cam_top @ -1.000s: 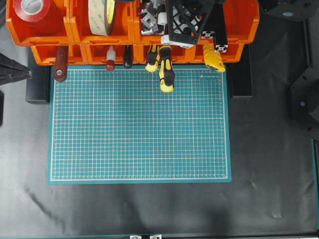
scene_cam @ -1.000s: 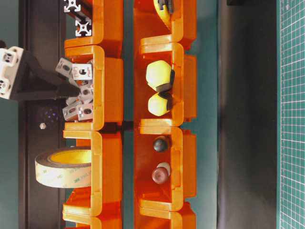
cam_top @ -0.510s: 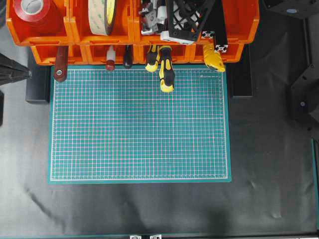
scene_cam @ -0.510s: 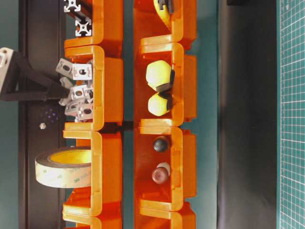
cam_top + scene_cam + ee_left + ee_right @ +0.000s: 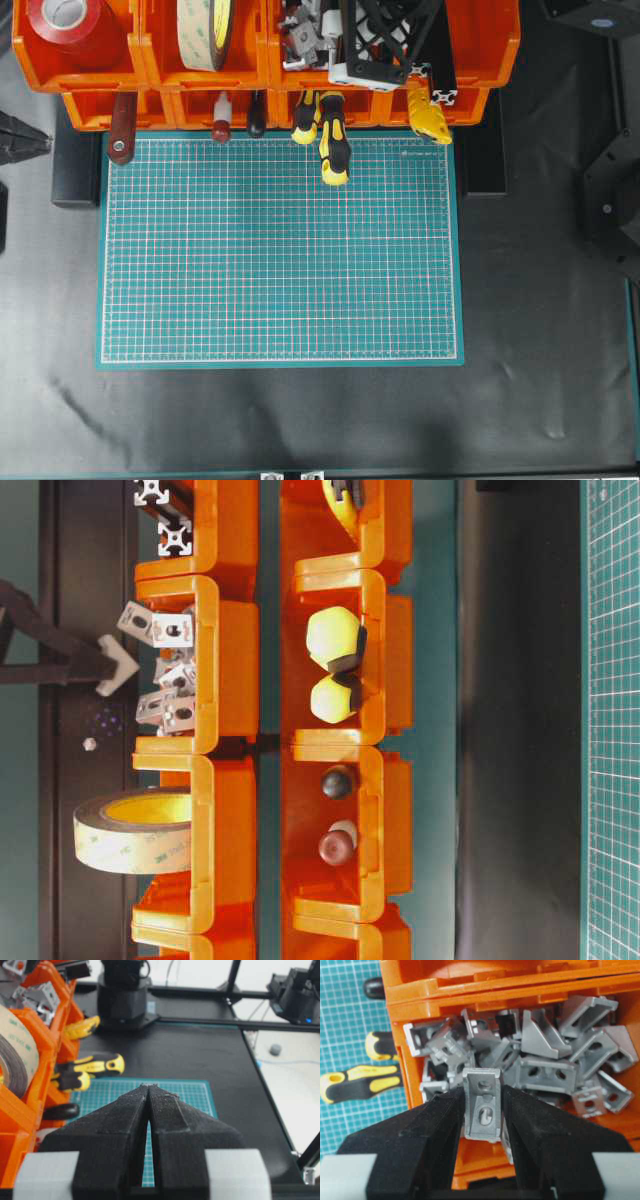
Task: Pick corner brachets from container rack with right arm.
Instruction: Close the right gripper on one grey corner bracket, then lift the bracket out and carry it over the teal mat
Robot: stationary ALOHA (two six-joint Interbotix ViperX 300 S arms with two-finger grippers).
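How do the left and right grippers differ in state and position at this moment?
The right gripper is shut on a corner bracket, clamped between its fingers; the left gripper is shut and empty, its tips meeting. The right gripper hangs over the bracket bin of the orange container rack; the left gripper points across the green cutting mat, beside the rack. Both have black fingers.

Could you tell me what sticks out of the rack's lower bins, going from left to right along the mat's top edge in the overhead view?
Dark red handle → small red-tipped handle → black handle → two yellow-and-black screwdriver handles → yellow tool.
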